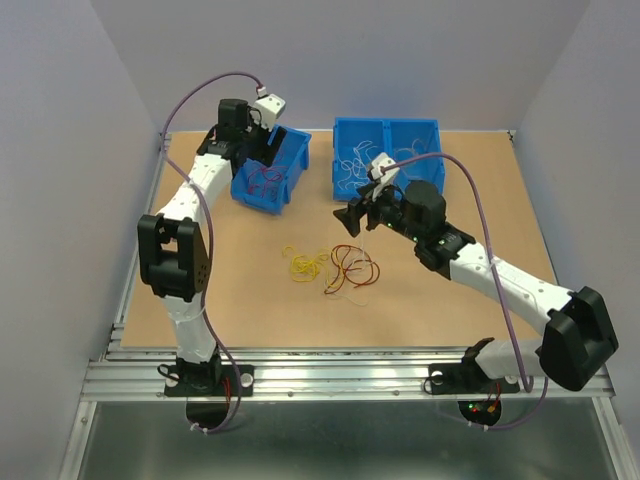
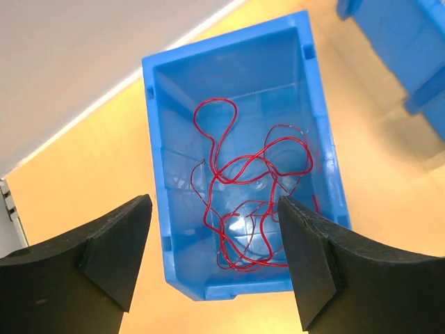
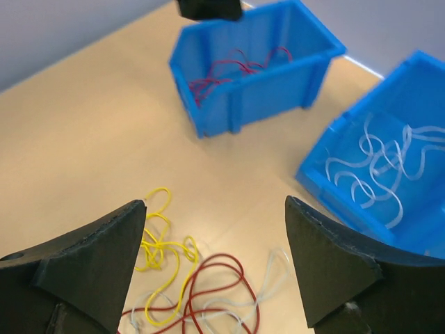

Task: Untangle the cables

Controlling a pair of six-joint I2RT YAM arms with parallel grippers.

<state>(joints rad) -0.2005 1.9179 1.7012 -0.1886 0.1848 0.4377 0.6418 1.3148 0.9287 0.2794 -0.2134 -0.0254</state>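
Left wrist view alone looks straight down into small blue bin [image 2: 156,139]: red wires [image 2: 243,188] coiled inside, left tool [image 2: 212,209] above, fingers apart, empty. Right wrist view shows white wires [image 3: 375,167] in larger bin [image 3: 327,188] plainly; overhead only faintly. Remaining cables [image 3: 201,292], yellow-red-white tangle, lie on surface [image 3: 90,125] beneath right tool [image 3: 214,205], untouched; its fingers spread wide, nothing held.

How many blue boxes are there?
3. The left box holds red wires. The middle box and the right box stand side by side at the back; white wires lie in the middle box. None seems hidden.
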